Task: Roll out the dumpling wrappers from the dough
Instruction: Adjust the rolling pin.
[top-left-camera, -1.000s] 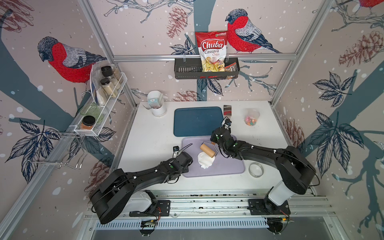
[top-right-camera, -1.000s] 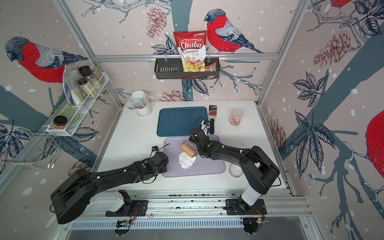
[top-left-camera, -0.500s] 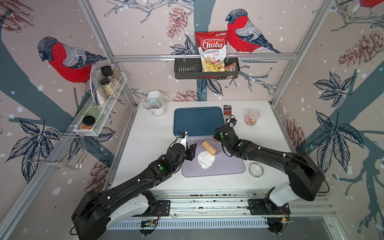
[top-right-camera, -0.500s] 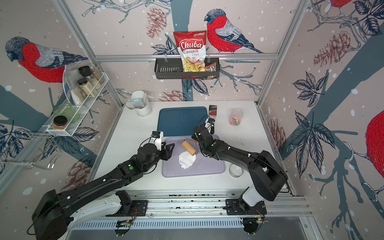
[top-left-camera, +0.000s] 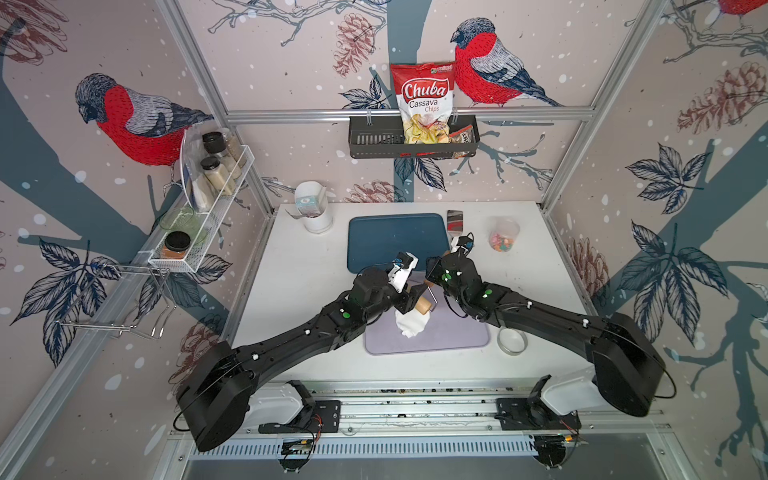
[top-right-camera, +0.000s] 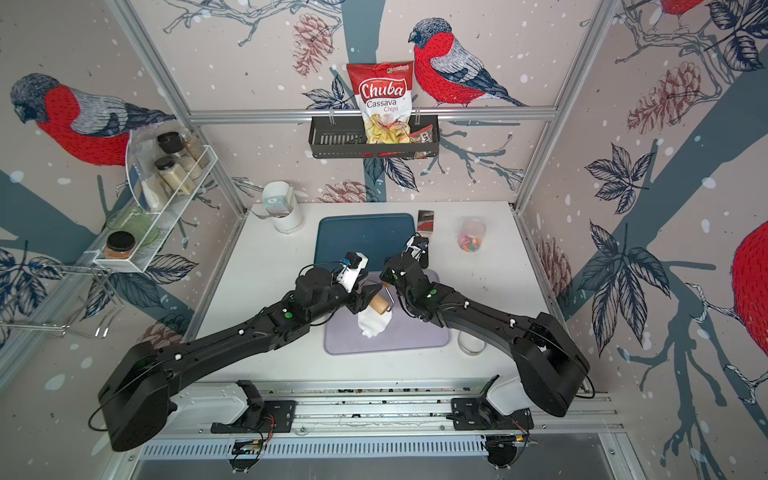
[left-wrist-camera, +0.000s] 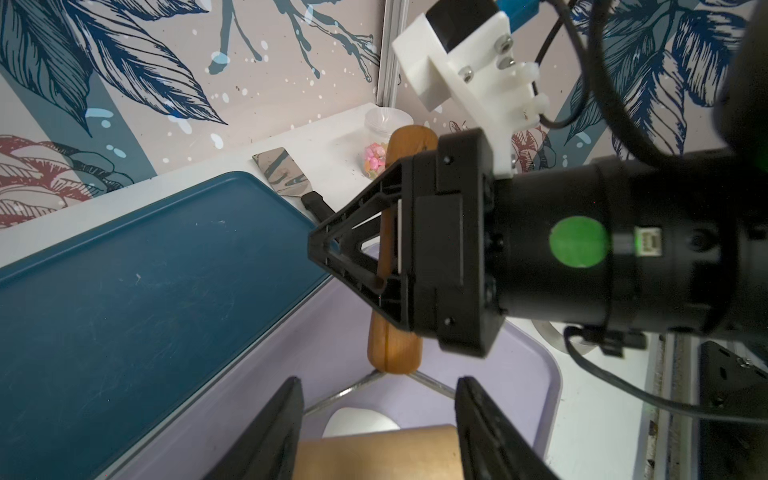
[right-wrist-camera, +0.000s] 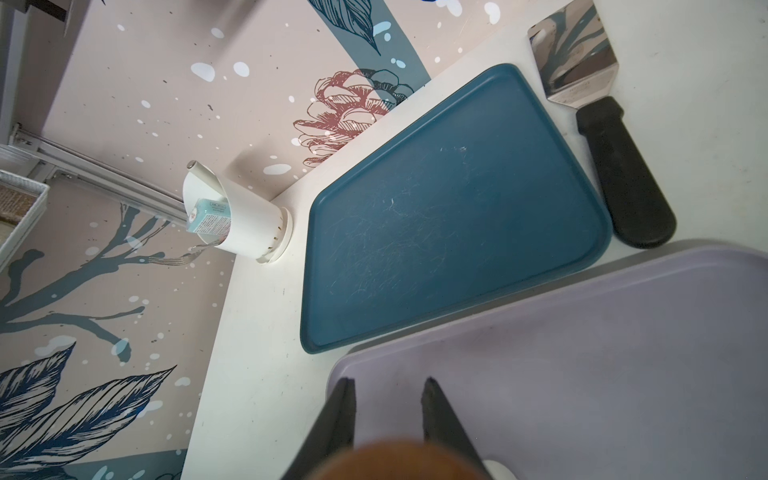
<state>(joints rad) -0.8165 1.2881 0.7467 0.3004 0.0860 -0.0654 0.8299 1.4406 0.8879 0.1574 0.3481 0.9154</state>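
The dough (top-left-camera: 411, 323) is a lumpy white mass on the lilac tray (top-left-camera: 457, 334), seen in both top views (top-right-camera: 374, 323). A wooden roller (top-left-camera: 424, 306) on a wire frame is held in the air over the dough's far edge. My right gripper (top-left-camera: 430, 274) is shut on the roller's brown handle (left-wrist-camera: 397, 345), which blurs the right wrist view between the fingers (right-wrist-camera: 436, 415). My left gripper (left-wrist-camera: 378, 386) is open, its fingers (left-wrist-camera: 286, 415) flanking the pale roller drum (left-wrist-camera: 378, 453); I cannot tell if they touch it. A bit of dough (left-wrist-camera: 359, 419) shows beyond the drum. No dumpling wrappers are in view.
A blue tray (top-left-camera: 395, 237) lies just behind the lilac one. A spatula (top-left-camera: 455, 220) and a cup of candies (top-left-camera: 503, 241) sit at the back right, a white cup (top-left-camera: 316, 214) at the back left. A metal ring cutter (top-left-camera: 512, 341) lies right of the lilac tray.
My left gripper has opened and swung from the lilac tray's front-left corner over to the roller drum. The right gripper has raised the roller a little, with barely any sideways shift.
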